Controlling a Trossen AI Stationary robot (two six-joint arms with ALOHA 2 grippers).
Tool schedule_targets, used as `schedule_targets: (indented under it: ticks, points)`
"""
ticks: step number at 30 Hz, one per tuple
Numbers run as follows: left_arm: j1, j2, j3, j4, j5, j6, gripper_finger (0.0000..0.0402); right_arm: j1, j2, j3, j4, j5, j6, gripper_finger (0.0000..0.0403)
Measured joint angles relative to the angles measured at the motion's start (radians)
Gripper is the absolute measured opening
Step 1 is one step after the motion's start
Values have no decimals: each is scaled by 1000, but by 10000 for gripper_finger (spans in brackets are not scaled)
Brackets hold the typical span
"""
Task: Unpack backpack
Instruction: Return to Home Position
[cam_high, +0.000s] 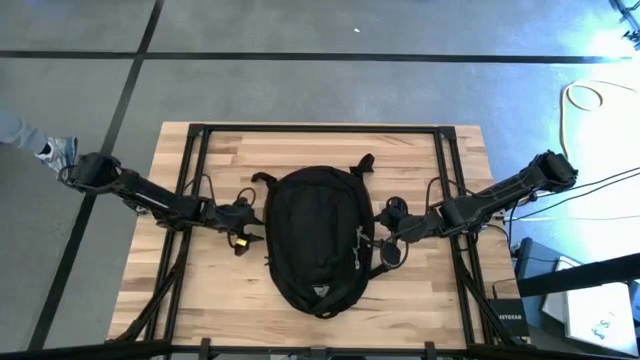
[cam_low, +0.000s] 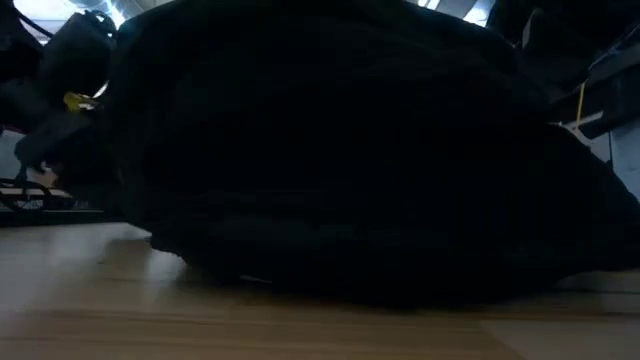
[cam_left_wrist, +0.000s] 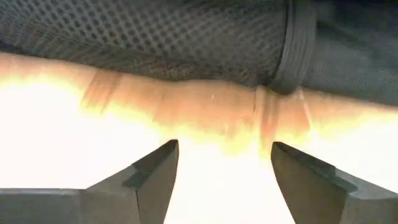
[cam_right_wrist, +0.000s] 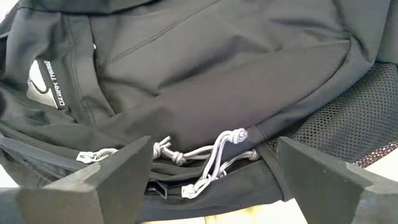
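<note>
The wooden worktop carries the black backpack, lying flat at its centre. The left tool sits just beside it at 9 o'clock, fingers apart and empty. The right tool is at 3 o'clock, fingers likewise apart, facing the zipper cords.

the backpack fills the low view, its top cut off, and its inside is hidden.

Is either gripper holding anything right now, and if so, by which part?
Nothing is held. The left gripper and the right gripper are both open and empty, one at each side of the backpack.
</note>
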Motion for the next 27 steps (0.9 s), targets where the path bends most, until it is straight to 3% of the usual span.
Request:
schedule_targets:
  ticks: [9,13,21,27]
  points:
    - [-17,-194,61,-82,-5,211,237,0,-8,0,0,19,-52,324]
    - [-24,-291,61,-126,-88,278,237,0,-34,0,4,77,-96,318]
    - [-32,-457,61,-302,-167,274,237,1,-47,0,2,78,-123,227]
    - [-58,-527,61,-207,-160,319,237,1,-47,0,32,77,-146,162]
